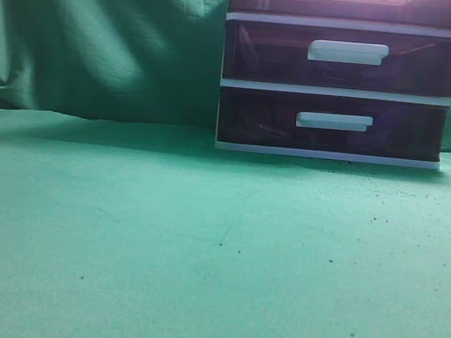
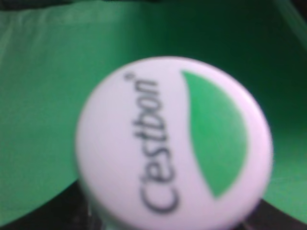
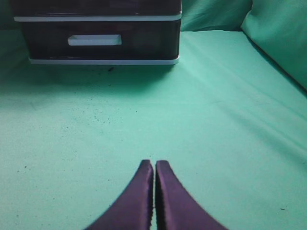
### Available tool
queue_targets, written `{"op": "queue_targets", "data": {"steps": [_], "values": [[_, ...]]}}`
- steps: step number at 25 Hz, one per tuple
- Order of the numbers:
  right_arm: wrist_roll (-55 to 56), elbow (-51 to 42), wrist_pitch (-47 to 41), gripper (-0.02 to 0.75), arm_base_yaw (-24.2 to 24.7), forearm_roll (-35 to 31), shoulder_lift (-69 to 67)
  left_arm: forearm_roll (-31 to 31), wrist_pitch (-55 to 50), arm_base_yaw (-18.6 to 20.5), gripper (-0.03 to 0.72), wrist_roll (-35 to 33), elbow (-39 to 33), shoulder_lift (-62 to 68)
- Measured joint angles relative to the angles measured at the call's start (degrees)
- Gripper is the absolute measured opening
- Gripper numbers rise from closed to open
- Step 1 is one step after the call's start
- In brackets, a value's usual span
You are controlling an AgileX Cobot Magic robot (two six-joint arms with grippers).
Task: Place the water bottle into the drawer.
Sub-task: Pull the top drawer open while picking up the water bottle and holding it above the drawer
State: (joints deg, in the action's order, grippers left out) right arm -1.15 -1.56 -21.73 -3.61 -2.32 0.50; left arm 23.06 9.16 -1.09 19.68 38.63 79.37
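Right gripper [image 3: 154, 191], fingers pressed together, holds nothing above the green cloth [image 3: 216, 124]. Left gripper's state cannot be told; the bottle's [image 2: 172, 143] white cap fills its view. The drawer [image 1: 347, 2] looks closed, contents unseen.

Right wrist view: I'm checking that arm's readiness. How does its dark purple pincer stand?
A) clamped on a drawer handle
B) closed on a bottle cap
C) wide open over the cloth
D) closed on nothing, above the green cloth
D: the dark purple pincer shows its two fingers nearly touching, nothing between them, only green cloth beneath.
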Motion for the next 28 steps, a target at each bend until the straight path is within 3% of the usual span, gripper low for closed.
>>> {"op": "queue_targets", "data": {"steps": [1,11,17,19,24,28], "values": [[0.0,0.0,0.0,0.0,0.0,0.0,0.0,0.1,-1.54,-1.01,0.33,0.0,0.41,-2.58],[0.0,-0.03,3.74,0.0,0.0,-1.36,0.0,-0.25,-24.32,-17.29,0.329,0.09,9.5,-17.45],[0.23,-0.13,30.53,0.0,0.0,-4.92,0.0,-0.7,-31.73,-26.97,0.329,0.09,12.64,-22.48],[-0.55,0.44,35.23,0.0,0.0,-5.34,-0.11,-1.35,-32.12,-29.55,0.329,0.11,12.74,-22.9],[-6.7,9.13,32.95,0.0,0.0,-5.57,-7.55,-1.93,-32.88,-32.82,0.329,0.11,12.74,-22.95],[-10.73,22.43,22.4,0.0,0.0,-5.57,-22.0,-1.93,-32.88,-32.94,0.329,0.22,12.74,-22.62]]}}
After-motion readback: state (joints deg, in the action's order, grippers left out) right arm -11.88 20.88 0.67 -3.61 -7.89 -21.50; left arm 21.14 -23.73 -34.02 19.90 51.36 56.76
